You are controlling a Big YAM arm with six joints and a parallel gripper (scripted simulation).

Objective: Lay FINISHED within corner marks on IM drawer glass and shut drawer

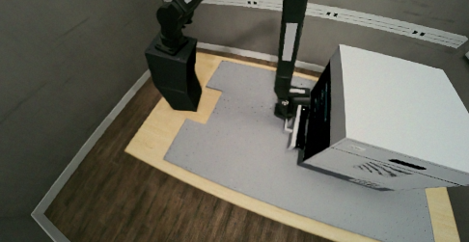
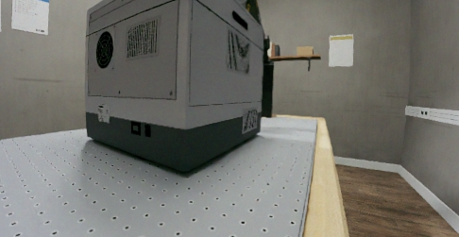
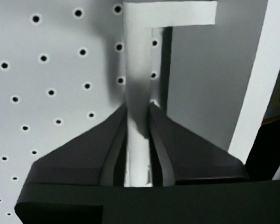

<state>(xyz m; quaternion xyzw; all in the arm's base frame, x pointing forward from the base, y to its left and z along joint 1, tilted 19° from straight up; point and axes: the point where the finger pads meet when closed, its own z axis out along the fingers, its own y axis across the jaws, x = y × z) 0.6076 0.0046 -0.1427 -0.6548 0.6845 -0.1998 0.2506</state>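
Note:
The gel imager IM stands upright, a big pale box with a dark base. Its drawer is partly out: the drawer's front panel stands a little in front of the dark opening. A white bar handle sticks out from that panel. My gripper is shut on the handle, with one finger on each side of the bar. In the wrist view only a dark strip behind the panel's white top edge shows at the right. The cassette FINISHED and the glass's corner marks cannot be made out.
The perforated grey board lies under IM, on a wooden table top. The black arm pedestal stands at the left in the top view. A wall shelf is in the background.

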